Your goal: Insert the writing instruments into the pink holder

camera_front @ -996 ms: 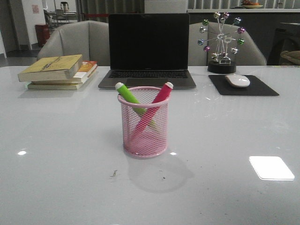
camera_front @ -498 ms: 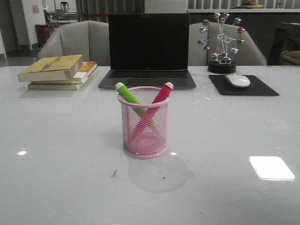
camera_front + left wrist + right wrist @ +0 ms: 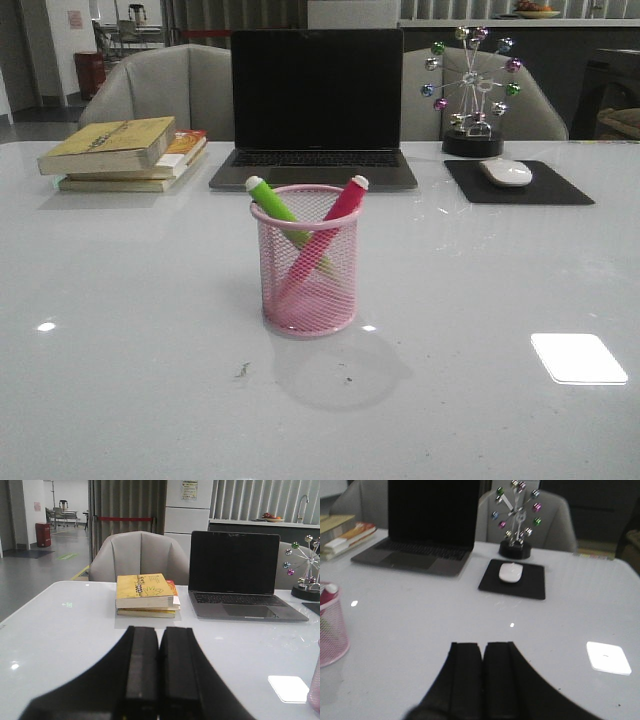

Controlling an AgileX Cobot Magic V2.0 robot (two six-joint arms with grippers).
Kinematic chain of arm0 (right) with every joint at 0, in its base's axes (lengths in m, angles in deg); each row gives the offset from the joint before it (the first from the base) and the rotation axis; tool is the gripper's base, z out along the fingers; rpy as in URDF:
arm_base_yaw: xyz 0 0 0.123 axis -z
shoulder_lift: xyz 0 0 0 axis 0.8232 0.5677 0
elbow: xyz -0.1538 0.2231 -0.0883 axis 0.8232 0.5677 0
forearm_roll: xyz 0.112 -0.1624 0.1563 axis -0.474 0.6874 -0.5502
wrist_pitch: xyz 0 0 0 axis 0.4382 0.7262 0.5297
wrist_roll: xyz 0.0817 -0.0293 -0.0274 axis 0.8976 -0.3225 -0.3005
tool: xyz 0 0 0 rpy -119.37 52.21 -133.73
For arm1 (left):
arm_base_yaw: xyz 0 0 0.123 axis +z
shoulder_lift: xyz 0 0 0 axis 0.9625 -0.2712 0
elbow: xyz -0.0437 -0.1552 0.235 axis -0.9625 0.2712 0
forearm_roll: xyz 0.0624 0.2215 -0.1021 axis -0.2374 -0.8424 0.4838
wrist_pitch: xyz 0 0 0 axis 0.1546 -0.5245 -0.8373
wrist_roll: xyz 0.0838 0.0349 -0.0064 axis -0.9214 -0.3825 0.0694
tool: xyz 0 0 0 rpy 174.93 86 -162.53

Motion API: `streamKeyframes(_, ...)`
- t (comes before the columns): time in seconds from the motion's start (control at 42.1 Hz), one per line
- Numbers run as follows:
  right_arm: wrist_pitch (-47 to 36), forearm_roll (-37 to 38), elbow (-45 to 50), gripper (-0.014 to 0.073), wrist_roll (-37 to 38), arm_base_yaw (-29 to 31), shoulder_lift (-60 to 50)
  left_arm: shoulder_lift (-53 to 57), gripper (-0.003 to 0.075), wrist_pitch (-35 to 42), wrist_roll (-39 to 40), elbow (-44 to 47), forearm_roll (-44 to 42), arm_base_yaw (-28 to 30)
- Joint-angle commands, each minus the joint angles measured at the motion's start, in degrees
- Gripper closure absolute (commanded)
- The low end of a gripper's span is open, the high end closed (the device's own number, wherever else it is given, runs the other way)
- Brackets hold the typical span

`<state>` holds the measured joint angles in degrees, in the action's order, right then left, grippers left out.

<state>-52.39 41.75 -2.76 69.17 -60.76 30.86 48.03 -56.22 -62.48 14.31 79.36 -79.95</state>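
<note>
Two marker pens stand inside the pink holder (image 3: 306,260), which sits upright near the middle of the white table (image 3: 120,300). The green marker (image 3: 275,206) leans to the left, and its white tip pokes out over the left side of the rim. The pink marker (image 3: 340,205) leans to the right, and its white tip pokes out over the right side of the rim. The two pens cross each other about halfway up inside the mesh cup. Nothing is touching the cup or the pens. The left gripper (image 3: 159,672) hangs over the left part of the table, with its two black fingers pressed together and nothing between them. The right gripper (image 3: 482,677) hangs over the right part of the table, its fingers also pressed together and holding nothing. Both grippers are well apart from the cup. At the far side of the table an open laptop (image 3: 315,110) with a dark screen stands behind the cup. A stack of books (image 3: 125,152) lies to the far left. To the far right a white mouse (image 3: 506,171) rests on a black mouse pad (image 3: 560,185), and a wheel toy (image 3: 472,95) with shiny coloured balls stands just behind the pad.
</note>
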Motion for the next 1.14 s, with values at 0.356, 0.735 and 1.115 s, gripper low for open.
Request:
streamKeyframes(0.356, -12.5, -3.0, 6.2, 0.0564, 0.1, 5.3, -6.9, 0.9, 0.0627, 4.4, 0.1, 0.0, 0.4, 0.0)
streamKeyframes(0.735, -12.5, -3.0, 6.2, 0.0564, 0.1, 5.3, -6.9, 0.9, 0.0627, 4.4, 0.1, 0.0, 0.4, 0.0)
streamKeyframes(1.115, -12.5, -3.0, 6.2, 0.0564, 0.1, 5.3, -6.9, 0.9, 0.0627, 4.4, 0.1, 0.0, 0.4, 0.0)
